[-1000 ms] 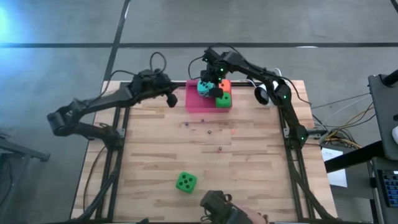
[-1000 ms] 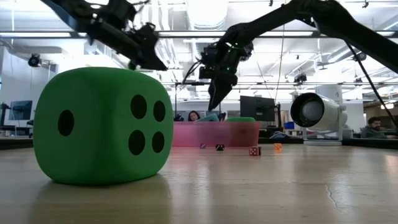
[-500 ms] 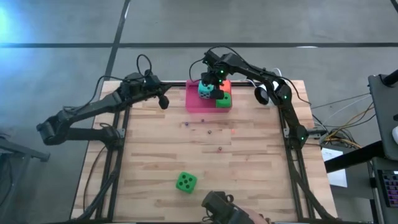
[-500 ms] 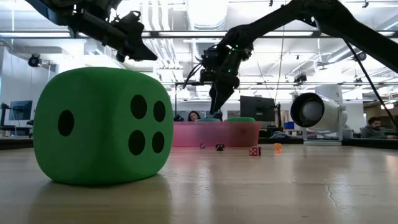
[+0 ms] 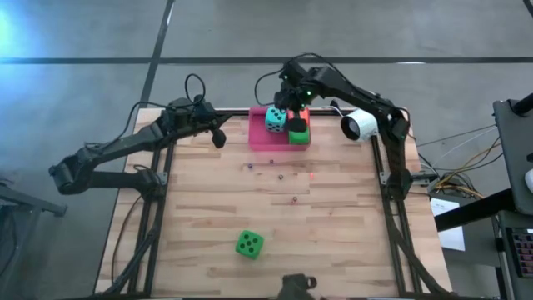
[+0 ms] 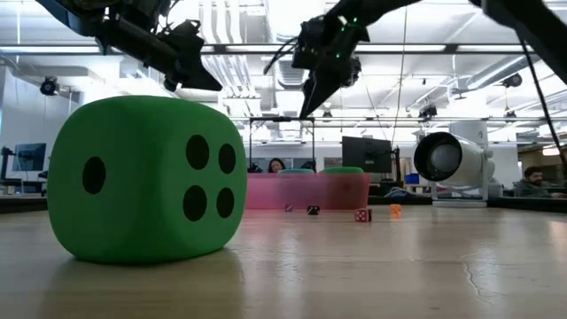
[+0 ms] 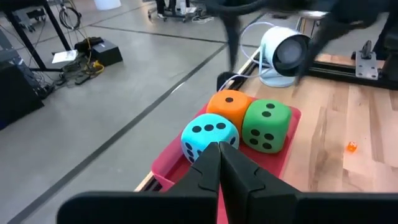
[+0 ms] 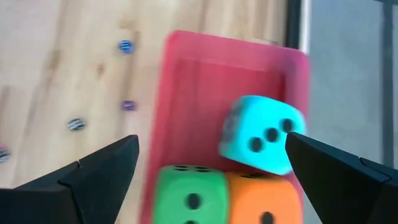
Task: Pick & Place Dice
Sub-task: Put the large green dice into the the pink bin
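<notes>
One green die (image 5: 249, 243) lies loose, well apart from our left gripper (image 5: 219, 136), closed; right gripper (image 5: 291, 107), open, hovers above the tray (image 5: 260, 133).

Counter (image 5: 275, 208): I read pale wood planks, smooth, satin sheen in the low view.
Green die (image 5: 249, 244): soft, foam-like, matt skin, dull dark pips.
Tray (image 8: 186, 93): pink plastic, smooth, slightly glossy walls.
Teal die (image 8: 264, 134), orange die (image 8: 264, 202), second green die (image 8: 189, 199): same matt foam look.
Left gripper (image 7: 219, 163) and right gripper (image 8: 211, 168): I see dark matt plastic fingers.
White camera (image 7: 283, 53): glossy plastic shell.
</notes>
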Controlling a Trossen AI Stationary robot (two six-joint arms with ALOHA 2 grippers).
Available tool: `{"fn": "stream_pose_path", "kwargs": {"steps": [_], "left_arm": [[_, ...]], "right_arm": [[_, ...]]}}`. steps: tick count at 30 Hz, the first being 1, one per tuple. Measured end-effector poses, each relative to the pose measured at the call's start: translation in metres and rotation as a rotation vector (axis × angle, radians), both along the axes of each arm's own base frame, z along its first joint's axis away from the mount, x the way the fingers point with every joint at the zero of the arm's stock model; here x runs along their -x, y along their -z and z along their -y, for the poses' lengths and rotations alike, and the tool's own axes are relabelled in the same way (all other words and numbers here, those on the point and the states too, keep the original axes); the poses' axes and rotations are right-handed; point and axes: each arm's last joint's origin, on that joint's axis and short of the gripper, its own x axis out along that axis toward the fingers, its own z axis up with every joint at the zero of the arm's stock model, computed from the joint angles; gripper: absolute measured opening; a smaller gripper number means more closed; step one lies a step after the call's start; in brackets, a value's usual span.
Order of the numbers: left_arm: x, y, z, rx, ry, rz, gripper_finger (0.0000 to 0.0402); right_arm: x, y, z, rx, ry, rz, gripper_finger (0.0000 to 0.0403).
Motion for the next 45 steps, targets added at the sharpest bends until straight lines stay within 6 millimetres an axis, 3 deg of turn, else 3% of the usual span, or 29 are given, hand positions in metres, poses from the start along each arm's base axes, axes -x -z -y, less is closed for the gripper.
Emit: {"fn": "stream_pose_path", "kwargs": {"steps": [9,17,25,33,45], "left_arm": [[0.0,0.002,0.0,0.003,0.007,-0.02,0.0008],[0.0,0.002,0.001,0.005,0.014,-0.019,0.0008],[-0.005,0.001,0.011,-0.009,0.232,-0.017,0.0008],[-0.019,0.006,0.043,-0.053,0.426,-0.105,0.0008],[-0.032,-0.009,0.105,-0.076,0.588,-0.26,0.0008]], "right_arm": [[0.013,0.011,-0.057,-0.004,-0.108,-0.01,0.04],[0.036,0.018,-0.1,0.008,-0.144,0.059,0.04],[0.064,0.03,-0.136,0.009,-0.163,0.153,0.04],[0.09,0.037,-0.149,0.031,-0.145,0.289,0.04],[0.11,0.044,-0.155,0.058,-0.14,0.382,0.04]]}}
